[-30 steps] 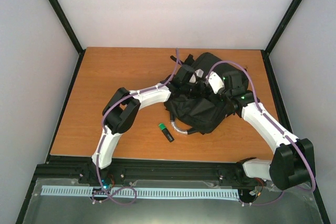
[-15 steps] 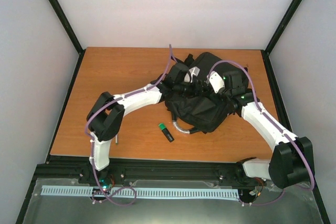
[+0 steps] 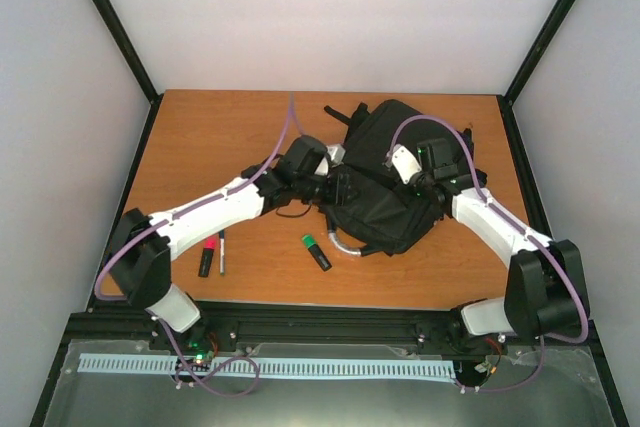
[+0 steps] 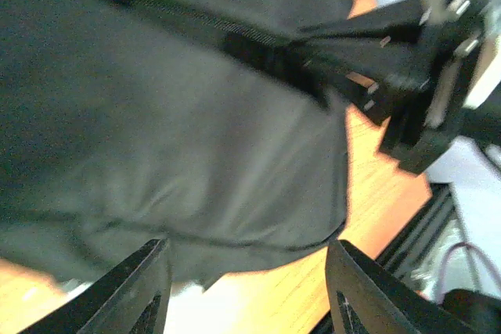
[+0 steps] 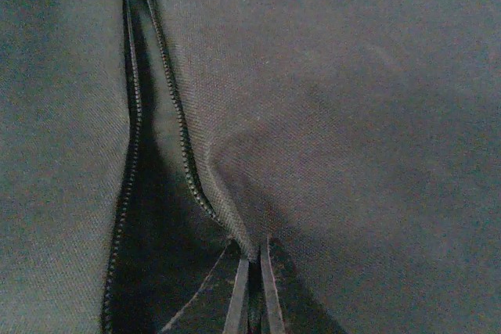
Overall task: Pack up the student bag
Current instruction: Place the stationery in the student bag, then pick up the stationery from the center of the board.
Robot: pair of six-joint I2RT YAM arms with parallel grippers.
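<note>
Orange table [image 3: 200, 137], left arm [image 3: 215, 205] outstretched toward student bag [image 3: 385, 217]

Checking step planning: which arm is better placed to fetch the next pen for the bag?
Left, probably. The left hand is open and empty; the green highlighter, pink marker and black pen lie nearer it. The right hand is shut on the black fabric backpack beside its zip opening.

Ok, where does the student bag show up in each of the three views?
Top external: student bag lies right of centre on the table, between both arms.
Left wrist: its black fabric fills the upper left and centre.
Right wrist: fabric and an open zip fill the frame.
Shared landmark: the right gripper pinching the bag, seemingly also at the left wrist view's upper right.
</note>
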